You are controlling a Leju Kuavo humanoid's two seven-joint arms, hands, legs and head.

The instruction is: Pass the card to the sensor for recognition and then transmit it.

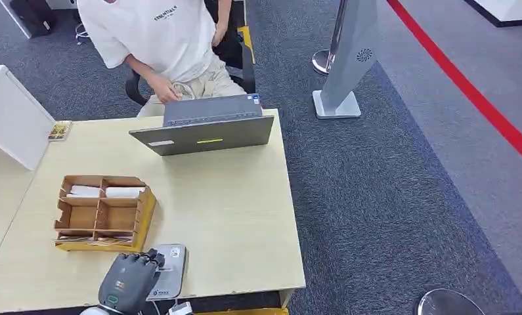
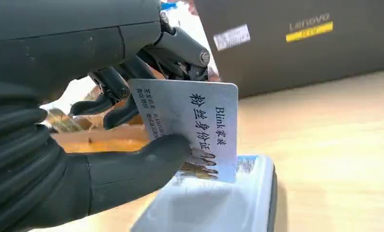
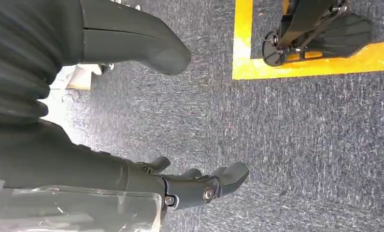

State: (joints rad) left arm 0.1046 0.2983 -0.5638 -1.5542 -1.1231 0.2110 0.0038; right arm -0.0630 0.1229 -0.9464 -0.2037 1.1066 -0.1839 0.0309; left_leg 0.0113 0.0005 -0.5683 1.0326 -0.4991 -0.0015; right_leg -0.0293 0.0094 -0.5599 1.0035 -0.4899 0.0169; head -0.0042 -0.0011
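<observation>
My left hand (image 1: 132,279) hovers over the grey card sensor (image 1: 169,270) at the table's near edge. In the left wrist view the left hand (image 2: 83,121) pinches a silvery card (image 2: 194,128) with black printed characters between thumb and fingers. The card stands on edge just above the sensor (image 2: 219,203); whether it touches I cannot tell. My right hand (image 3: 132,111) hangs beside my body over the carpet, fingers apart, holding nothing.
A brown wooden card organizer (image 1: 100,211) stands just beyond the sensor on a yellow base. A grey laptop (image 1: 205,128) sits at the table's far edge with a person (image 1: 159,39) seated behind it. A white box (image 1: 12,118) lies far left.
</observation>
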